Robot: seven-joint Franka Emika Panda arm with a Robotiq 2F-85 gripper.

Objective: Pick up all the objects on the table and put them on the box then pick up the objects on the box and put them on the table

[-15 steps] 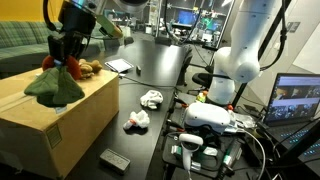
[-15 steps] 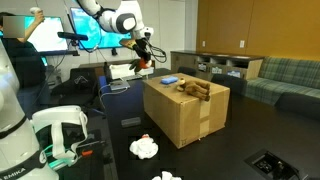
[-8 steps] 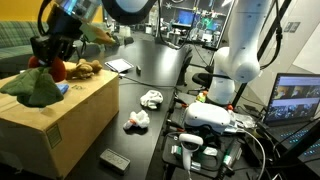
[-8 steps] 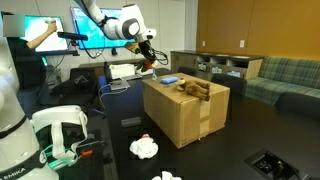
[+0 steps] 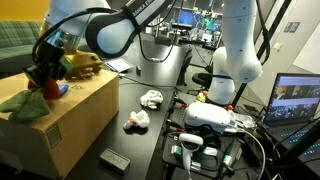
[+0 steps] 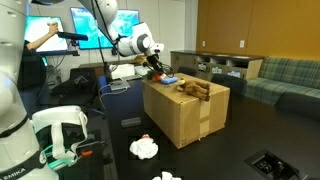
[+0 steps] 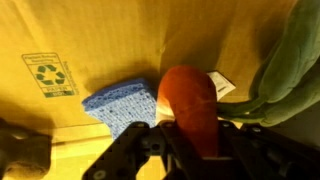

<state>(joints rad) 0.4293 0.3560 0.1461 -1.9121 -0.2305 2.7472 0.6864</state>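
1. Over the top of the cardboard box (image 5: 80, 118), the gripper (image 7: 195, 130) hangs low with its jaws pinching an orange-red toy (image 7: 188, 95) around its body. The toy is just above the cardboard, not yet let go.
2. That toy looks soft and light, a stuffed thing. A green cloth part (image 7: 290, 65) trails off to the right of it in the wrist view and droops limp onto the box. I judge the plump orange body the better place to hold, since the cloth would slip and sag.
3. Nothing is inside the box, which is taped shut and serves as a shelf. On its top a blue sponge (image 7: 122, 105) lies just beside the toy, to its left in the wrist view, and a brown plush (image 6: 196, 88) lies farther along.
4. Down on the dark counter (image 5: 150, 70) two white crumpled pieces (image 5: 151, 98) wait near each other, and a dark flat block (image 5: 113, 160) lies nearer. The white ones look squashy and weightless, so a pinch from above should do. The block looks stiff and thin, best gripped across its narrow sides.
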